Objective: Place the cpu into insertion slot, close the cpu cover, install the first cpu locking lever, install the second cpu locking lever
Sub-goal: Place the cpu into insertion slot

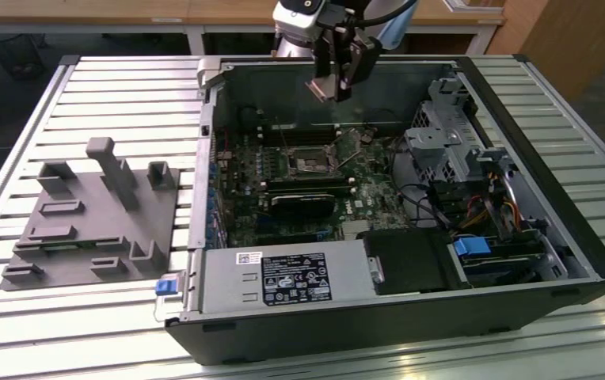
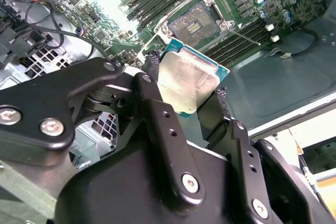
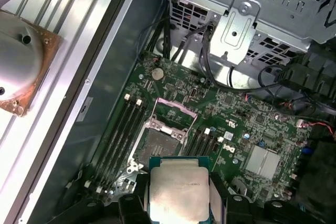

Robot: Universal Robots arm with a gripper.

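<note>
Slatted metal table [image 1: 102, 87] bearing an open black computer case [image 1: 409, 317], with a grey moulded fixture [image 1: 91, 214] alongside at the exterior view's left. High over the case's green motherboard [image 1: 281, 170] — gripper [image 1: 336, 89], fingers [image 2: 215, 111] closed in on the cpu [image 3: 180, 195]. Pinches the chip by two opposite edges, dull metal top showing in both wrist views. Well below it and apart, the insertion slot [image 3: 164, 142], dark centre bare between rows of memory slots [image 3: 118, 129]. At one edge of the slot — cpu cover [image 3: 176, 109], tipped up and open.
</note>
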